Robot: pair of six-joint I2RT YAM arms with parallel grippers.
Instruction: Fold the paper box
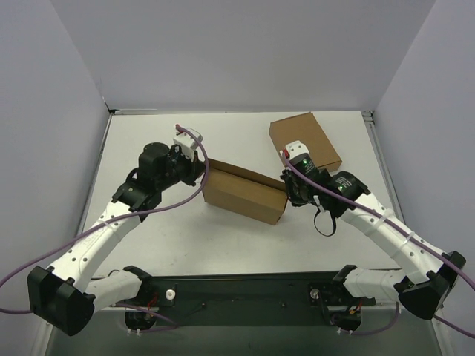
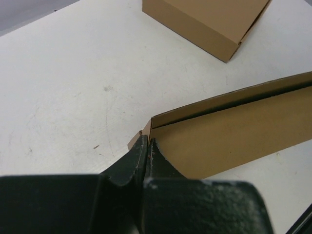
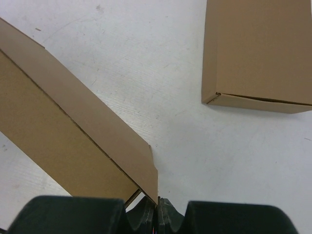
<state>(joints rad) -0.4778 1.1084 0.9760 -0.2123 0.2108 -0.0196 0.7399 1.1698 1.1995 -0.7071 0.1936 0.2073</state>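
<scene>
The paper box (image 1: 241,194) is a long brown cardboard piece, partly folded, standing mid-table between the two arms. My left gripper (image 1: 202,167) is at its left end. In the left wrist view the jaws are pressed together (image 2: 147,142) with the thin end edge of the paper box (image 2: 234,131) pinched between them. At the right end sits my right gripper (image 1: 288,189). Seen from the right wrist, its jaws meet (image 3: 157,201) on the lower corner of the paper box's side panel (image 3: 63,131).
A compact closed brown carton (image 1: 304,141) lies at the back right, close behind the right wrist; it also shows as the carton (image 2: 209,19) and the carton (image 3: 258,48). White walls enclose the table on the left, back and right.
</scene>
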